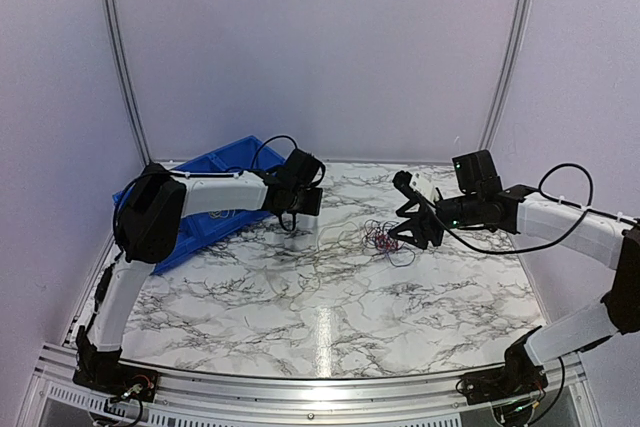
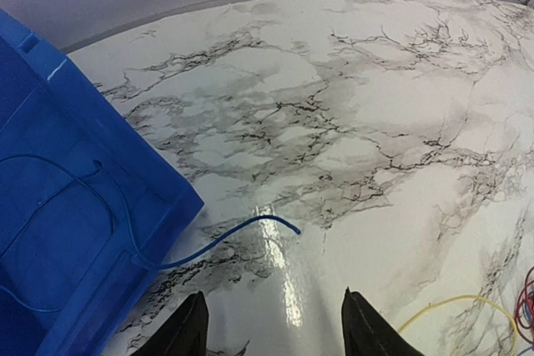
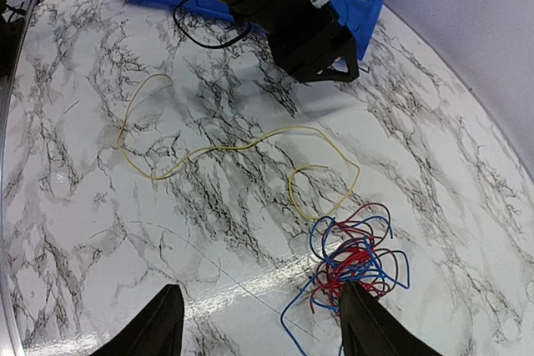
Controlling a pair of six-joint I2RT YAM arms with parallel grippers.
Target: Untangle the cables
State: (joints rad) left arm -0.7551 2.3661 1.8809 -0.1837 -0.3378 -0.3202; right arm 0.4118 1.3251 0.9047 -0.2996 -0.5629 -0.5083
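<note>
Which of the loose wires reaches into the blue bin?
The single thin blue wire; it trails out of the blue plastic bin, unlike the thin yellow wire.

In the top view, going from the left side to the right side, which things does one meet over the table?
Blue bin → left gripper → tangle of red and blue cables → right gripper, at the tangle's right edge.

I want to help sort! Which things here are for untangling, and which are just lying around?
For the job:
red and blue tangle
loose yellow wire
blue wire hanging out of the bin

Just there:
blue bin
thick black arm cable
marble table
</note>
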